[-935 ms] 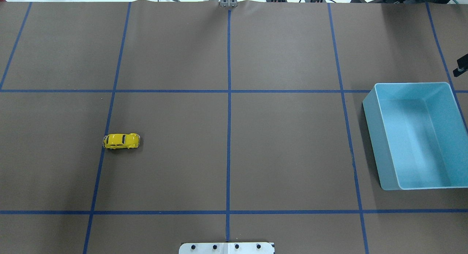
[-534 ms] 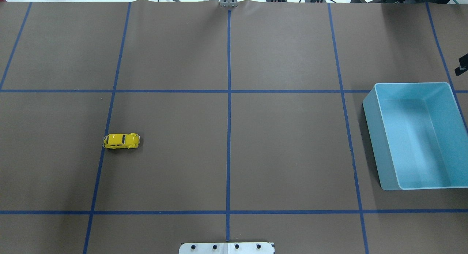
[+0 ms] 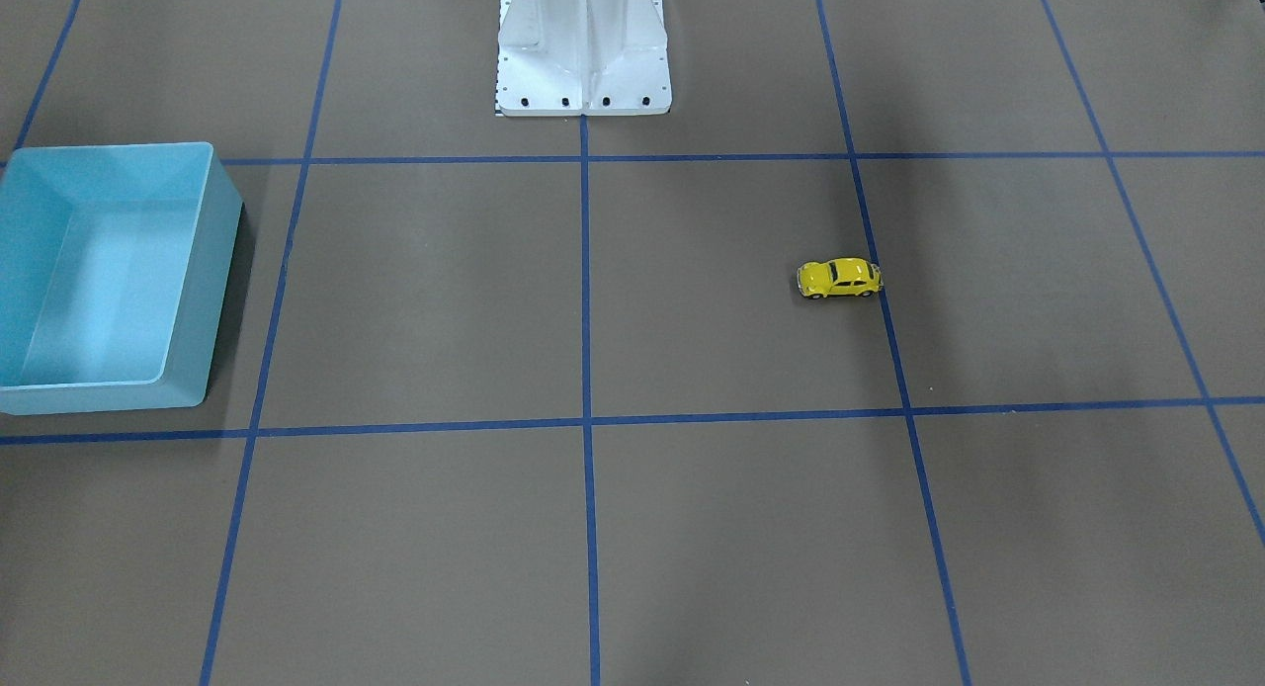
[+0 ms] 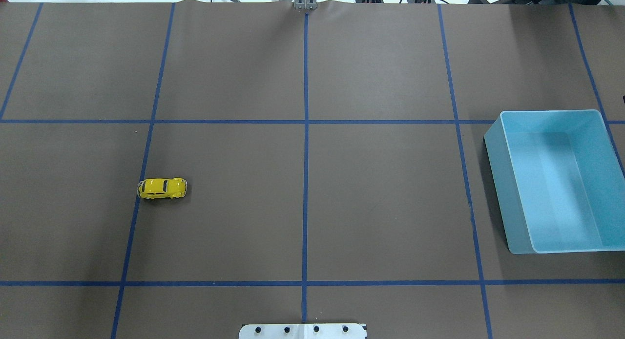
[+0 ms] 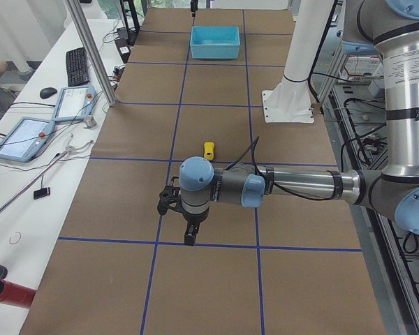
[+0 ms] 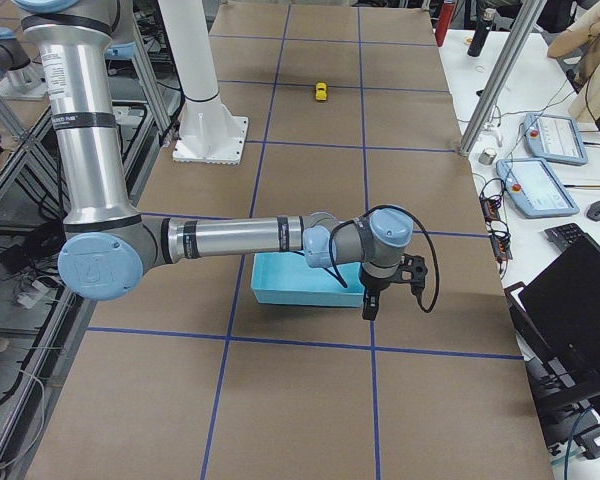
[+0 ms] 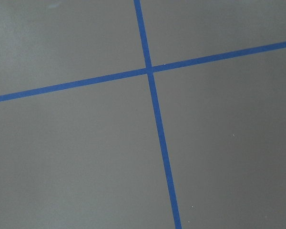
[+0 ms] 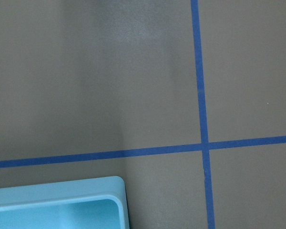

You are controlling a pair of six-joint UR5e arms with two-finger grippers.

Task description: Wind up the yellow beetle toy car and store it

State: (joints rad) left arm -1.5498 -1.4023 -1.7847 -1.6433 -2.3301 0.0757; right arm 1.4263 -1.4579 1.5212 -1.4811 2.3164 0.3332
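The yellow beetle toy car [image 4: 162,188] stands alone on the brown table, on my left half; it also shows in the front view [image 3: 839,279] and both side views [image 5: 209,150] [image 6: 321,91]. The empty light-blue bin [image 4: 497,182] sits at the far right. My left gripper [image 5: 189,237] hangs above the table well short of the car, towards the left end. My right gripper [image 6: 368,308] hangs just beyond the bin's outer side. Both grippers show only in the side views, so I cannot tell if they are open or shut. Neither holds anything that I can see.
Blue tape lines divide the brown table cover into a grid. The white robot base plate [image 3: 583,83] stands at the middle of my edge. A corner of the bin [image 8: 57,205] shows in the right wrist view. Operator desks with tablets [image 5: 28,136] line the far side.
A dark part of my right arm at the overhead view's right edge has slid out of that view to the right. The car and the bin have not moved.
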